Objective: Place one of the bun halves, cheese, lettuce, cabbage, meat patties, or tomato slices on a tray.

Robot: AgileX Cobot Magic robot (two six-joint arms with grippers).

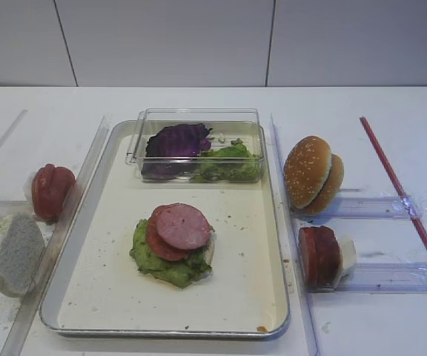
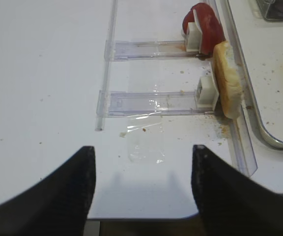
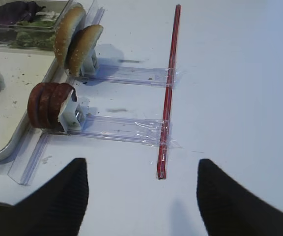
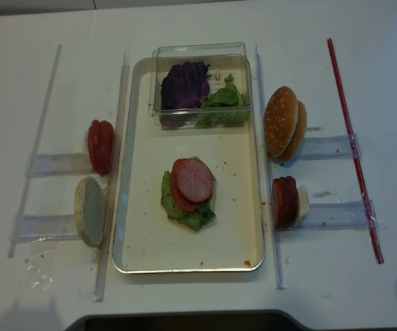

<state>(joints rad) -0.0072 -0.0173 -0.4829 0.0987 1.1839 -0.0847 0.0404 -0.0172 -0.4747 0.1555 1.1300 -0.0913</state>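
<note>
- Silver metal rectangular tray sits mid-counter, cream floor all crumb-speckled.
- Middle of it: a stack with a bun half at the bottom, crinkly green lettuce over it, an orange-red tomato slice on that, and a pinkish round meat patty on top.
- Clear plastic box at the tray's far end holds the dark purple cabbage clump and more green leaves.
- Right of the tray: sesame-seeded bun halves standing on edge in a clear holder, with dark red-brown patties in the holder nearer the camera.
- Left side: a pale-faced bun half and red slices, also on edge.
- Right fingers are spread wide over bare counter, holding nothing.
- Left fingers same deal, spread and empty.
</note>
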